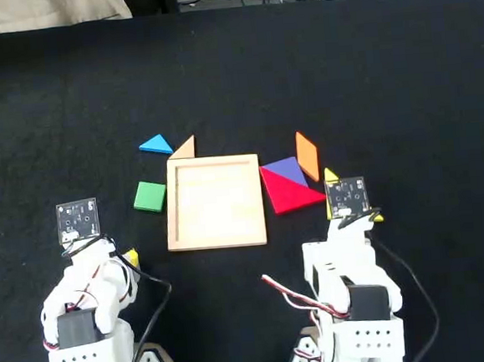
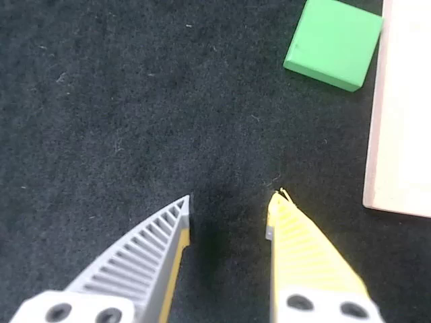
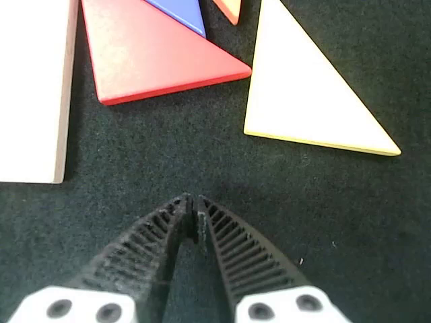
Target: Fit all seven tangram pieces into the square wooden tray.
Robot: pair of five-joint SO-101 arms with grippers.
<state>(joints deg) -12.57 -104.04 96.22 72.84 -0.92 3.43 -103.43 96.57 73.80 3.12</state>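
The square wooden tray (image 1: 214,202) lies empty mid-table. To its left lie a green square (image 1: 149,196), a blue triangle (image 1: 155,144) and a tan triangle (image 1: 185,148). On its right lie a red triangle (image 1: 289,191), a purple triangle (image 1: 287,171), an orange parallelogram (image 1: 307,155) and a yellow triangle (image 1: 331,176) partly under the right arm. My left gripper (image 2: 229,202) is open over bare cloth, short of the green square (image 2: 333,44) and the tray edge (image 2: 404,101). My right gripper (image 3: 194,198) is shut and empty, just short of the red triangle (image 3: 155,54) and yellow triangle (image 3: 306,94).
Black cloth covers the whole table. The left arm (image 1: 88,302) and right arm (image 1: 350,281) stand at the near edge, on either side of the tray. A tray corner (image 3: 34,87) lies beside the right gripper. Cables trail between the arm bases.
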